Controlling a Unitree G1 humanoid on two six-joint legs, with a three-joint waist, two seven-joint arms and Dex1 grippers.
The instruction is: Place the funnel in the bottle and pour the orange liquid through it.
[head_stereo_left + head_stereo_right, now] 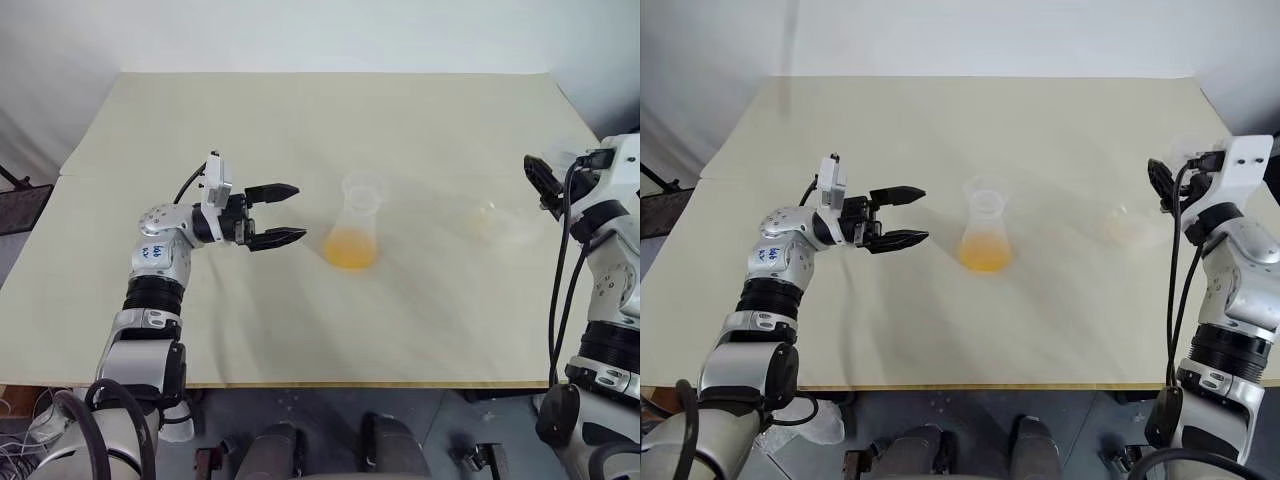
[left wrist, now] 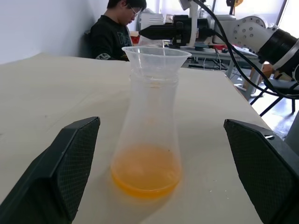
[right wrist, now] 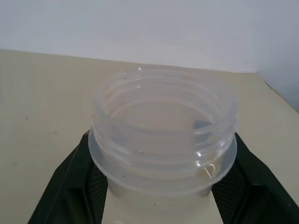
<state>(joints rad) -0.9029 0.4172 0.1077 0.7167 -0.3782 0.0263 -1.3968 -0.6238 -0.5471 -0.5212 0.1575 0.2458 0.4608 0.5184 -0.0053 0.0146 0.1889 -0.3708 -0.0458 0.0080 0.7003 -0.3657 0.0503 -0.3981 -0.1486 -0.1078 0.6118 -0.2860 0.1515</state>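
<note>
A clear conical bottle (image 1: 355, 230) stood mid-counter (image 1: 300, 120) with the small see-through funnel (image 2: 156, 52) seated in its neck and the orange liquid (image 2: 146, 171) pooled in its base. The left pincer (image 1: 283, 213) hovered just left of the bottle, its fingers wide apart and clear of it. At the right edge, the right pincer (image 3: 159, 186) was clamped on an emptied clear jar (image 3: 163, 126). The bottle looked light, thin-walled, smooth and likely slippery; the slim waist below the funnel seemed the safest place to grip.
</note>
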